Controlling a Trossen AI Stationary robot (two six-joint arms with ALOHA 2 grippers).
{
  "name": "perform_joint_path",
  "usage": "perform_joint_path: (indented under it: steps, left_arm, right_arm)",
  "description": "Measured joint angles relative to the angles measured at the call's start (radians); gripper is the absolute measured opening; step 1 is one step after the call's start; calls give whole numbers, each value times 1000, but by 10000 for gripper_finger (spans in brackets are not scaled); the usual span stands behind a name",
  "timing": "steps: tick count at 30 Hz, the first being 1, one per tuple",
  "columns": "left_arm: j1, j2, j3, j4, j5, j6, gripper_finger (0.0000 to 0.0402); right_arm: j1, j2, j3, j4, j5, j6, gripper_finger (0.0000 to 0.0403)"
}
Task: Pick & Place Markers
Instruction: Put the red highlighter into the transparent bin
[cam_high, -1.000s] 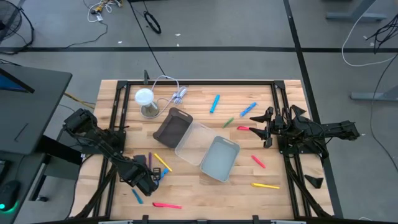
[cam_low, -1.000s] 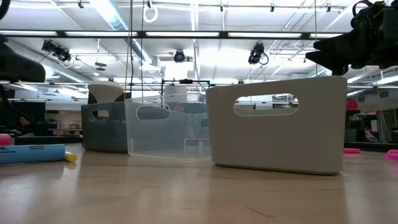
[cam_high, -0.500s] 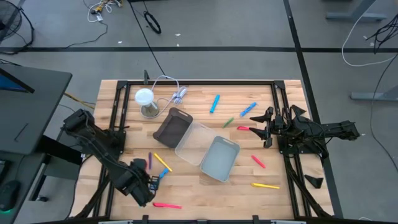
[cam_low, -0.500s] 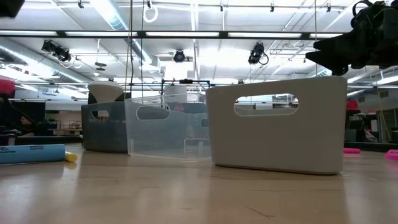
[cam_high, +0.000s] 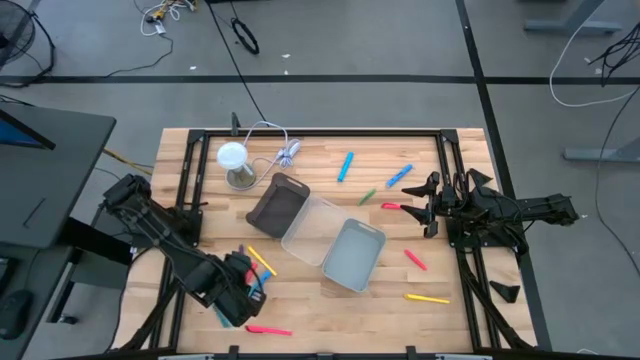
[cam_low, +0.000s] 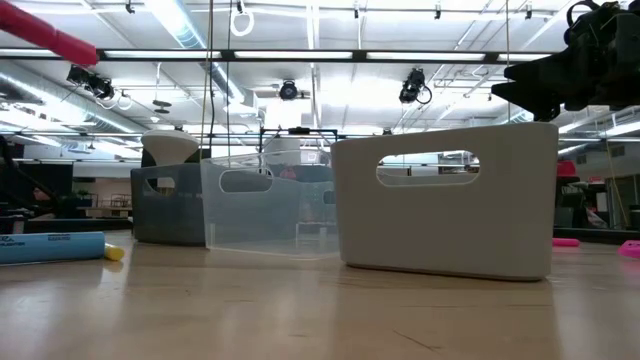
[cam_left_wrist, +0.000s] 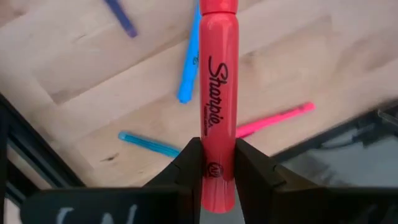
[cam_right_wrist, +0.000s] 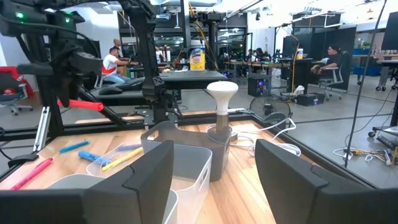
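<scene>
The left gripper (cam_left_wrist: 211, 163) is up off the counter (cam_high: 320, 295) at its front left part, and its two dark fingers (cam_left_wrist: 184, 168) are clamped on a red Sharpie marker (cam_left_wrist: 217, 99). The marker runs straight out between them: its lower end sits pinched in the grip, and the rest of the barrel with the lettering juts forward well past the fingertips. In the low view the same marker shows as a red bar tilted high in the air at the far left.

On the wood beneath it lie a light blue marker (cam_left_wrist: 189, 59), a teal marker (cam_left_wrist: 149, 144), a pink marker (cam_left_wrist: 273, 121) and a purple marker (cam_left_wrist: 121, 15), all apart from the held one. From above, a yellow marker (cam_high: 262, 262) lies just beside the left gripper, and a pink one lies near the front edge.

The right gripper (cam_high: 428, 205) waits over the right side of the counter with its fingers (cam_right_wrist: 146, 177) spread apart and nothing between them. A red marker (cam_high: 391, 206) lies just beside it. Further markers are scattered on that side: blue, green, red and yellow.

Three bins sit in a diagonal row mid-counter: a dark bin (cam_high: 275, 205), a clear bin (cam_high: 310, 228) and a white bin (cam_high: 352, 255).
</scene>
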Motion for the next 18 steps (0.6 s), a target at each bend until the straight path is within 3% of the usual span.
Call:
perform_joint_path:
  steps: [18]
  left_arm:
    - [46, 0, 8, 3, -4, 196, 72]
  right_arm:
    - [0, 0, 0, 0, 0, 0, 229]
